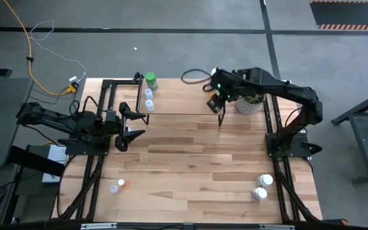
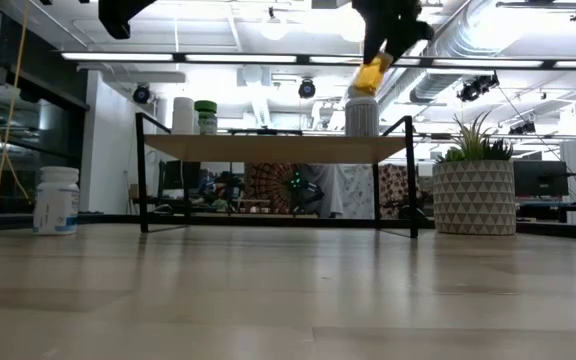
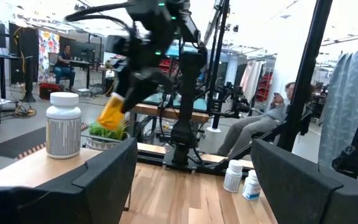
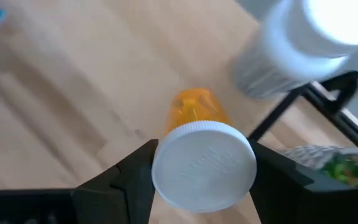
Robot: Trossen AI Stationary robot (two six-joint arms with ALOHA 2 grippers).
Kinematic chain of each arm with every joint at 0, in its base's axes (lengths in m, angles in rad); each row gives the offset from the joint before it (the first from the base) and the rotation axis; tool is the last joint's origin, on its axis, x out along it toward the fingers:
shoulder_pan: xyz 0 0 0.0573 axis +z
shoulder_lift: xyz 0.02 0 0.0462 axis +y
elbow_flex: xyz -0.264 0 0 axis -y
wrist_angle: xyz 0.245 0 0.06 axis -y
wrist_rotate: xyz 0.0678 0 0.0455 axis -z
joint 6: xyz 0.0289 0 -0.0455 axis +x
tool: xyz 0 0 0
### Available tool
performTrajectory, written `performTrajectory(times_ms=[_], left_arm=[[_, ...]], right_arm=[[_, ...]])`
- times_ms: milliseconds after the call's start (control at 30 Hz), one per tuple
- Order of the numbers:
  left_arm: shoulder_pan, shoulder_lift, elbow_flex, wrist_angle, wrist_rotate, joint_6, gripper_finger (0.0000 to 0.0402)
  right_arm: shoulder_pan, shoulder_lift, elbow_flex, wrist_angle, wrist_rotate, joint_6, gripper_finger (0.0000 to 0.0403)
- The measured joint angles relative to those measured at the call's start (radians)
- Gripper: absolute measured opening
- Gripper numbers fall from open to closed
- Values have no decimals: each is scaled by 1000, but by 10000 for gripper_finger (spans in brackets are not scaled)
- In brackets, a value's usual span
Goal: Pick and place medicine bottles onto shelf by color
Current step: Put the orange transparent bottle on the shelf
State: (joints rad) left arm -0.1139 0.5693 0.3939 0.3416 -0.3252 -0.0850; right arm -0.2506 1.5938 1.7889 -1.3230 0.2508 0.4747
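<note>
Medicine bottle of amber-orange plastic with a white cap (image 4: 202, 163) sits clamped by its cap in the right claw (image 4: 204, 171), held tilted above the right end of the low light-wood shelf on thin black legs (image 2: 268, 148), apparently so it can come down clear of the ribbed white bottle (image 2: 361, 117) already standing there. Left claw (image 1: 128, 125) waits with jaws apart over the wooden surface (image 1: 197, 172), beside the shelf's left end.
</note>
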Motion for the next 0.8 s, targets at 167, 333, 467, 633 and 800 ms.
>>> performTrajectory(times_ms=[167, 333, 467, 633, 800], left_arm=[[0, 0, 0, 0, 0, 0, 305], [0, 0, 0, 0, 0, -1, 305], [0, 0, 0, 0, 0, -1, 305], [0, 0, 0, 0, 0, -1, 305], [0, 0, 0, 0, 0, -1, 305]], right_arm=[[-86, 53, 0, -7, -57, -2, 207], [-131, 118, 0, -41, -84, -11, 208], [-150, 152, 0, -57, -84, -24, 208], [-151, 177, 0, -58, -90, -32, 208], [-151, 180, 0, -57, -104, -57, 208]])
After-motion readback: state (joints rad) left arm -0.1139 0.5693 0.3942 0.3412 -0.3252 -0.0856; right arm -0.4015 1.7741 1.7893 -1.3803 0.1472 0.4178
